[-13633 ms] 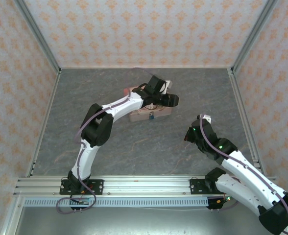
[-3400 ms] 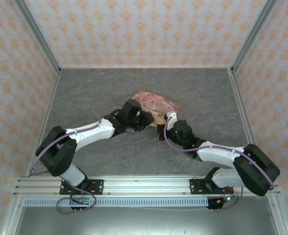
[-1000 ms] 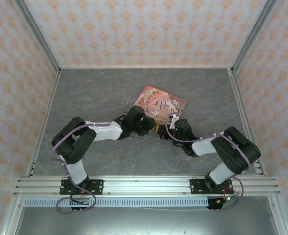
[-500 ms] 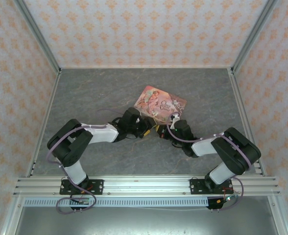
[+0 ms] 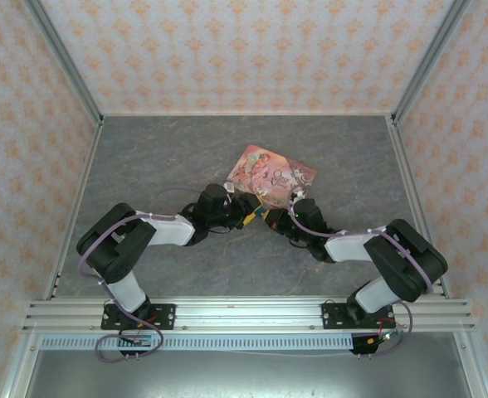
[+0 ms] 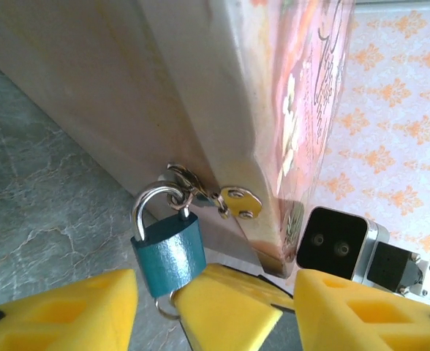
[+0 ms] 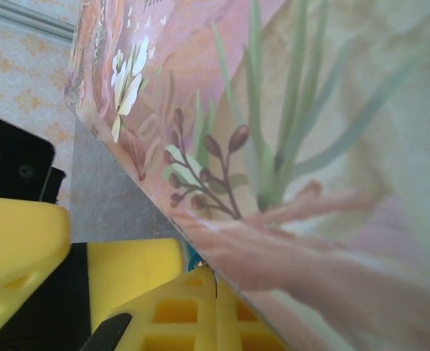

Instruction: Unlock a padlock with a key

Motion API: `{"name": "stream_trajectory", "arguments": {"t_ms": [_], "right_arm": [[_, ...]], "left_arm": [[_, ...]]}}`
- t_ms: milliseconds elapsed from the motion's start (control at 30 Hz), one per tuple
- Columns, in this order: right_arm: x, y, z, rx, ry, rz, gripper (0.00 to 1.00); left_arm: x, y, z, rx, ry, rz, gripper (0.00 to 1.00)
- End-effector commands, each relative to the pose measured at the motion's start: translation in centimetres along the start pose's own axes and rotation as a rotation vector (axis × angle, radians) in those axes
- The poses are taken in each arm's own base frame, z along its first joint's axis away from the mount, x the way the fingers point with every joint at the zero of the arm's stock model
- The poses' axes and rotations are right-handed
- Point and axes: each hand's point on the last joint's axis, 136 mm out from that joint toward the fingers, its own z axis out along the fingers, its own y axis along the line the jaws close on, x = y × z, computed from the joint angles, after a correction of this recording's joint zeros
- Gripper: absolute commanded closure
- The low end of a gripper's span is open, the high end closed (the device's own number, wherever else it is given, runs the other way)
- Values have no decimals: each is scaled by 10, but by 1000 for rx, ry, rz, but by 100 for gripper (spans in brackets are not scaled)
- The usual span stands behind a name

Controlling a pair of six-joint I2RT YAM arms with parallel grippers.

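The tiny teal padlock (image 6: 170,252) hangs by its silver shackle from the hasp (image 6: 233,201) of the pink tin (image 6: 303,95), which lies flat on the table. My left gripper (image 6: 215,314) is open, one yellow finger (image 6: 61,311) on each side of the padlock. My right gripper (image 7: 215,281) is shut, its yellow fingers (image 6: 229,307) pressed against the padlock's underside, where a small key ring (image 6: 164,308) shows; the key itself is hidden. From above, the left gripper (image 5: 246,212) and right gripper (image 5: 277,220) meet at the pink tin's (image 5: 270,172) near edge.
The grey marbled table (image 5: 161,157) stretches around the tin, closed in by patterned walls (image 5: 244,50). The right wrist's black camera (image 6: 336,241) sits just behind the tin's corner. Both arms lie low and stretched towards the middle.
My left arm has drawn back slightly to the left, and its yellow fingers now show beside the padlock. The right gripper has moved in to the padlock, and the tin has turned.
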Motion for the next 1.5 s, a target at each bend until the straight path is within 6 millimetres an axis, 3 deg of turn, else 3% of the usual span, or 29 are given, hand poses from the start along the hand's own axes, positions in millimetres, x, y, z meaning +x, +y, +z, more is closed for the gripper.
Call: {"name": "stream_trajectory", "arguments": {"t_ms": [0, 167, 367, 800, 1067, 1167, 1467], "right_arm": [[2, 2, 3, 12, 31, 54, 100], [1, 3, 3, 15, 25, 61, 100], [2, 3, 5, 17, 37, 71, 100], [3, 5, 7, 11, 50, 85, 100], [0, 9, 2, 2, 34, 56, 99], [-4, 9, -4, 21, 12, 24, 96], [-16, 9, -27, 94, -44, -99, 68]], "left_arm": [[1, -3, 5, 51, 17, -29, 45], [0, 14, 7, 2, 7, -50, 48], [-1, 20, 10, -8, -1, -59, 57], [-3, 24, 14, -2, -17, -83, 73], [-4, 22, 12, -4, -25, -83, 89], [-3, 21, 11, -12, -25, -80, 92], [-5, 13, 6, -24, -36, -65, 97]]}}
